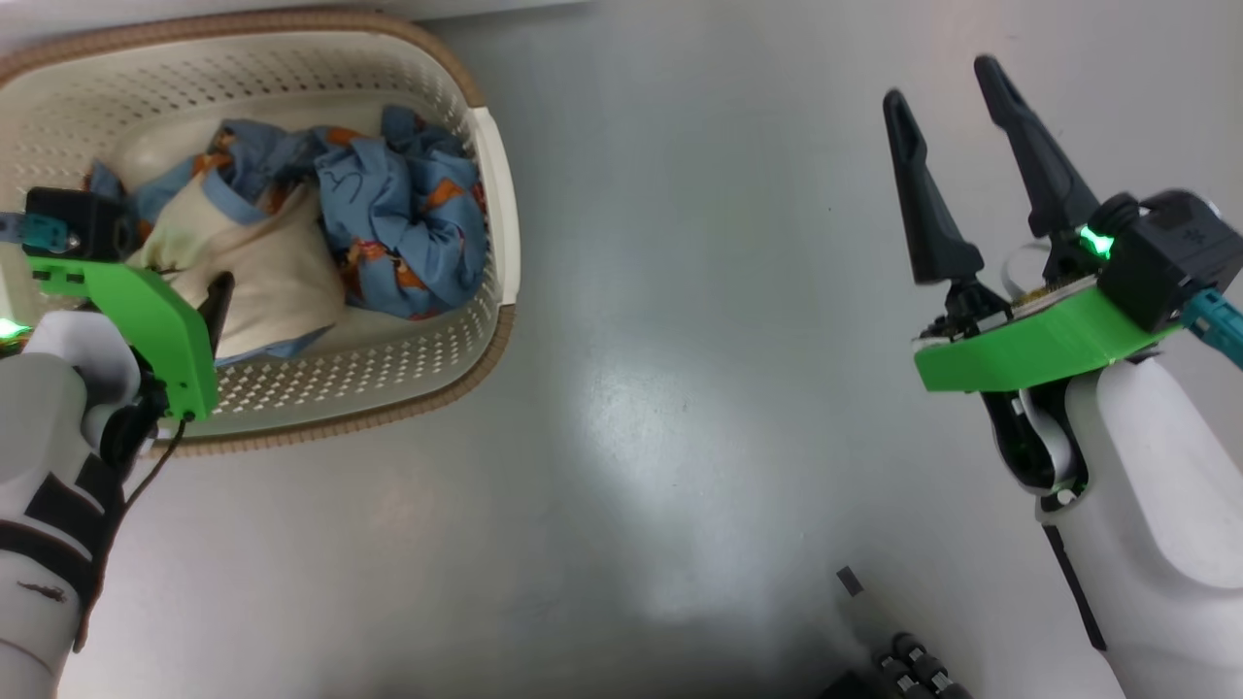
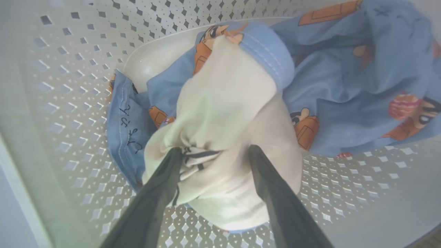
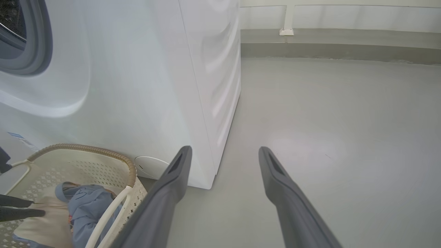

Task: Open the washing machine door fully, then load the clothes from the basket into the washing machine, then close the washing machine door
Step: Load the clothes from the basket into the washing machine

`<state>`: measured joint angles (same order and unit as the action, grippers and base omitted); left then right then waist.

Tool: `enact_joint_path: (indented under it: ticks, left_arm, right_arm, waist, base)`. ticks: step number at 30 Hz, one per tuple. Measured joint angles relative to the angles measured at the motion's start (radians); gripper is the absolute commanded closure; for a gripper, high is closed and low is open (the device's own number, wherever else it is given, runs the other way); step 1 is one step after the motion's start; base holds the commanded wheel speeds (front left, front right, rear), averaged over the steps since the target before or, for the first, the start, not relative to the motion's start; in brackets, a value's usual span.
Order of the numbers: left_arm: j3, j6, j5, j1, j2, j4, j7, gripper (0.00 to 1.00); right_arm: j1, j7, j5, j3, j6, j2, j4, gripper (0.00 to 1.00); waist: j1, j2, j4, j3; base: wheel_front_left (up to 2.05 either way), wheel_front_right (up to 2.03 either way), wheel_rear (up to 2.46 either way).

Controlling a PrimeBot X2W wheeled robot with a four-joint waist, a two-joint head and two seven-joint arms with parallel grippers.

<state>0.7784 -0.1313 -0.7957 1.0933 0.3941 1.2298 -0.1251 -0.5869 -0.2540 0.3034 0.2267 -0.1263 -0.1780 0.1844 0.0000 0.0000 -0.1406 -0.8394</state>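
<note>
The cream basket [image 1: 490, 194] with a brown rim stands on the floor at the upper left, in front of the white washing machine [image 3: 137, 86]. In it lie the clothes: blue printed garments [image 1: 398, 214] and a cream cloth [image 2: 224, 113]. My left gripper [image 2: 214, 150] reaches down into the basket, open, with one finger on each side of the cream cloth and just above its folds. My right gripper [image 1: 940, 81] hangs open over bare floor at the right, holding nothing. The machine's grey seal [image 3: 38, 44] shows around the drum opening. The washing machine door is out of view.
Grey floor spreads to the right of the machine as far as a wall with a low ledge [image 3: 341, 43]. A round cap [image 3: 150, 167] sits low on the machine's front. A small dark scrap [image 1: 849, 581] lies on the floor, near a dark part of my base [image 1: 908, 670].
</note>
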Motion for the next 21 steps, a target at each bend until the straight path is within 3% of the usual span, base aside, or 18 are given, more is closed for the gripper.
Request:
enact_joint_path:
  ticks: [6,7,8,10,11,21]
  left_arm:
    - [0.031,0.0,-0.041,0.0,-0.002,-0.019,-0.011,0.0]
    - [0.036,0.0,-0.044,0.0,-0.002,-0.02,-0.012,0.08]
    - [0.043,0.0,-0.045,0.0,-0.002,-0.02,-0.012,0.24]
    - [0.055,0.0,-0.051,0.0,-0.002,-0.022,-0.012,0.9]
    - [0.06,0.0,-0.054,0.0,-0.001,-0.023,-0.012,1.0]
    - [0.086,0.0,-0.121,-0.001,-0.002,-0.03,0.016,1.0]
  right_arm:
    - [-0.006,0.0,-0.003,0.018,0.0,0.01,-0.007,0.0]
    - [-0.006,0.0,-0.003,0.023,0.0,0.01,-0.007,0.0]
    - [-0.006,0.0,-0.003,0.025,0.0,0.011,-0.008,0.0]
    - [-0.006,0.0,-0.003,0.026,0.0,0.011,-0.011,0.0]
    - [-0.006,0.0,-0.003,0.026,0.0,0.011,-0.012,0.0]
    - [-0.006,0.0,-0.005,0.023,0.0,0.01,-0.013,0.0]
  waist:
    - [0.0,0.0,-0.015,-0.015]
    - [0.0,0.0,-0.017,-0.016]
    - [0.0,0.0,-0.019,-0.017]
    - [0.0,0.0,-0.023,-0.019]
    - [0.0,0.0,-0.025,-0.019]
    - [0.0,0.0,-0.022,-0.003]
  base:
    - [0.0,0.0,0.0]
    - [0.0,0.0,0.0]
    - [0.0,0.0,0.0]
    - [0.0,0.0,0.0]
    - [0.0,0.0,0.0]
    - [0.0,0.0,0.0]
